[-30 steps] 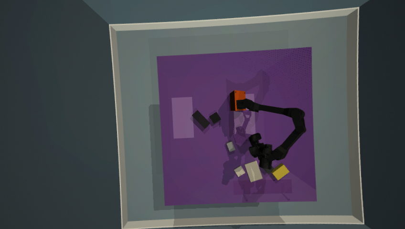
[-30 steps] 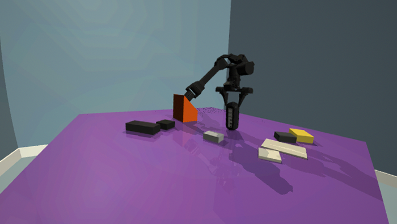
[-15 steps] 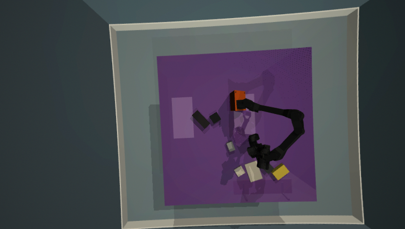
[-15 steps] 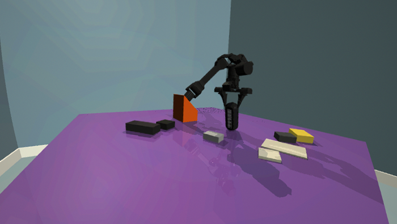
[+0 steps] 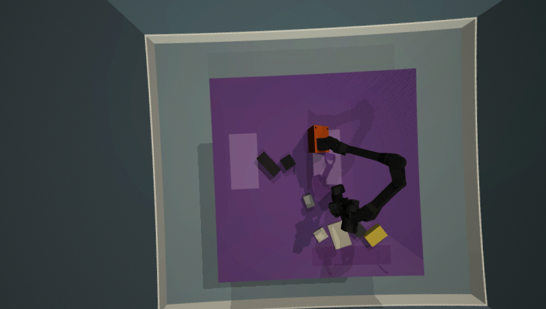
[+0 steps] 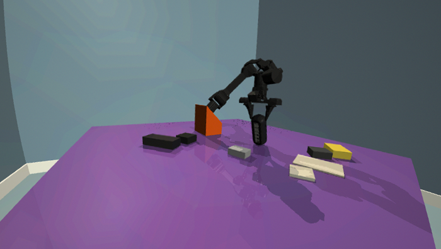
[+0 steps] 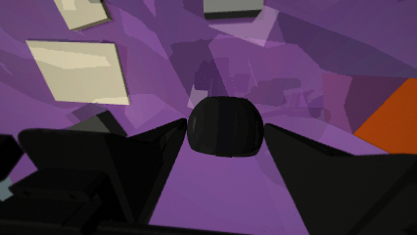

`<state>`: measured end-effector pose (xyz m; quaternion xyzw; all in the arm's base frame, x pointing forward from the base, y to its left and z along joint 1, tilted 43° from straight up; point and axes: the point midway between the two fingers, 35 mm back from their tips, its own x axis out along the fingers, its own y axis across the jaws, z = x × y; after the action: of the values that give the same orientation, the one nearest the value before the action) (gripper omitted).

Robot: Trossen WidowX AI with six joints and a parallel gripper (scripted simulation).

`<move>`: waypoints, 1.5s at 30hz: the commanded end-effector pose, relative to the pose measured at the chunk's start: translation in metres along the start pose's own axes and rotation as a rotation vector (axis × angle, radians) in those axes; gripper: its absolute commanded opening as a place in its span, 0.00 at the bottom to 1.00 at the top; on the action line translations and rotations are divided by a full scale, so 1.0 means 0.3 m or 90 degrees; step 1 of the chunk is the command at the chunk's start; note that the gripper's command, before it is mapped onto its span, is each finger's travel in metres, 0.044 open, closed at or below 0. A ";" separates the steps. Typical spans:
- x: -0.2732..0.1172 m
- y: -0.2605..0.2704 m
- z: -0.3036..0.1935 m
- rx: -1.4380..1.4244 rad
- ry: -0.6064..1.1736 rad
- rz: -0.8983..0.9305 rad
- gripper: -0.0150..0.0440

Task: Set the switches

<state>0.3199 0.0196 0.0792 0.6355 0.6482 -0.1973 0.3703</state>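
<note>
The dark controller unit (image 6: pixel 259 130) (image 7: pixel 225 139) hangs on end, slightly tilted, between the two fingers. My gripper (image 6: pixel 259 118) (image 7: pixel 224 125) is shut on it, with a fingertip against each side. In the exterior view a narrow strip of pale marks runs down its visible face, too small to read as switches or label squares. Its lower end is close to the purple bench (image 6: pixel 111 204) (image 5: pixel 260 103); I cannot tell the gap. The wrist view shows only a rounded dark end, with no switch or label visible. In the top view I cannot tell the unit from the arm.
An orange wedge (image 5: pixel 320 132) (image 6: pixel 212 123) stands at the arm's base. A grey block (image 5: pixel 308 200) (image 6: pixel 239 151), a cream plate (image 5: pixel 342 239) (image 7: pixel 80 73) and a smaller one (image 5: pixel 320 234) (image 6: pixel 302 172) lie nearby. A yellow block (image 5: pixel 375 235) and black blocks (image 5: pixel 268 163) (image 5: pixel 287 161) lie farther out.
</note>
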 end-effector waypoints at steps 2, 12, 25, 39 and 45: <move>0.023 -0.005 0.010 -0.002 0.004 -0.011 0.83; 0.033 -0.005 0.034 -0.003 0.004 -0.011 0.83; 0.047 -0.005 0.066 -0.003 0.004 -0.011 0.83; 0.063 -0.005 0.098 -0.003 0.004 -0.011 0.83; 0.071 -0.005 0.111 -0.003 0.004 -0.011 0.83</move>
<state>0.3288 0.0044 0.0468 0.6354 0.6466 -0.1996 0.3720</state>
